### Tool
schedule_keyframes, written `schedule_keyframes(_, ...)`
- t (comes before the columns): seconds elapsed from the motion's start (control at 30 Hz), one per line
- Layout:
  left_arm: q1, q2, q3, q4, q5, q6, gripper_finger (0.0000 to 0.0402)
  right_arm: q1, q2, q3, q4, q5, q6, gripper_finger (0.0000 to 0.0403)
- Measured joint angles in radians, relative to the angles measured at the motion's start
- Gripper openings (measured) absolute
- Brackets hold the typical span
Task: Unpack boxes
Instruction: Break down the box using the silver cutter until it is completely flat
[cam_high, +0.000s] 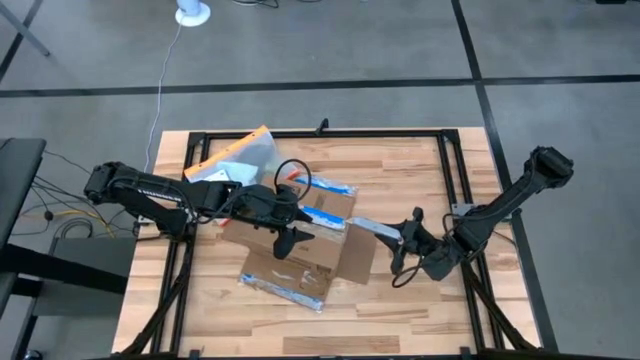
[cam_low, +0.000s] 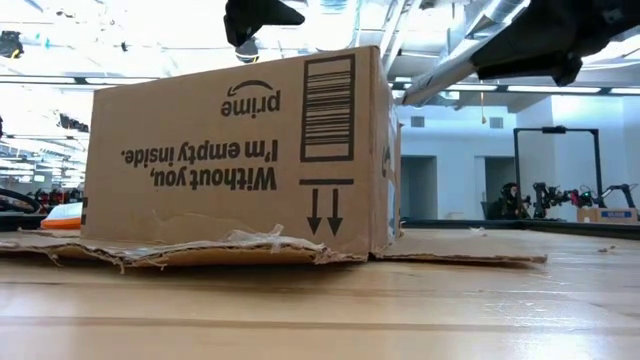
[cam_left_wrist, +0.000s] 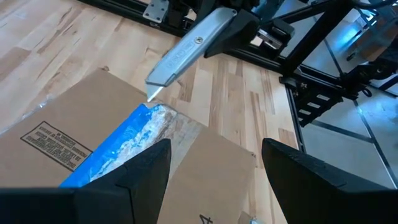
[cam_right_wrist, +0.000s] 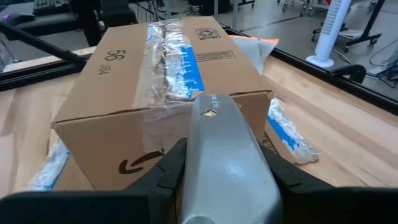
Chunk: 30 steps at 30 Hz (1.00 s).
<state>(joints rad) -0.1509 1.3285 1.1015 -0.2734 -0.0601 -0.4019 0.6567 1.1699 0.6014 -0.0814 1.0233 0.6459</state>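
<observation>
One taped seam governs: the right end effector (cam_high: 418, 243), clamping a utility knife (cam_left_wrist: 189, 53), aligns its blade along the box (cam_high: 290, 235) tape (cam_right_wrist: 177, 71); the left end effector (cam_high: 288, 225), fingers spread, hovers over the box top.

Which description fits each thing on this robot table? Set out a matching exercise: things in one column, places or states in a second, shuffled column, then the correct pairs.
Things
1. cardboard box
2. utility knife
3. left gripper
4. clear pouch

Descriptions
A. open, above the box top
B. held by the right gripper, blade tip at the blue tape
C. lying behind the box, orange-edged
D. upside down, bottom flaps splayed on the table

Pairs: 1-D, 2-B, 3-A, 4-C
</observation>
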Motion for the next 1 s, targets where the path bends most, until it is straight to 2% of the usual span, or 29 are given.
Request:
schedule_keyframes(0.4, -0.004, 0.000, 0.000, -0.031, 0.008, -0.002, 0.0237, 0.011, -0.064, 0.000, -0.068, -0.003, -0.017, 0.0103)
schedule_keyframes(0.7, -0.005, 0.000, 0.000, -0.031, 0.008, -0.002, 0.0237, 0.008, -0.049, 0.000, -0.096, -0.016, 0.024, 0.0103)
schedule_keyframes(1.0, -0.005, 0.000, 0.000, -0.016, 0.009, -0.008, 0.0237, -0.005, -0.035, 0.000, -0.048, -0.052, 0.004, 0.0103)
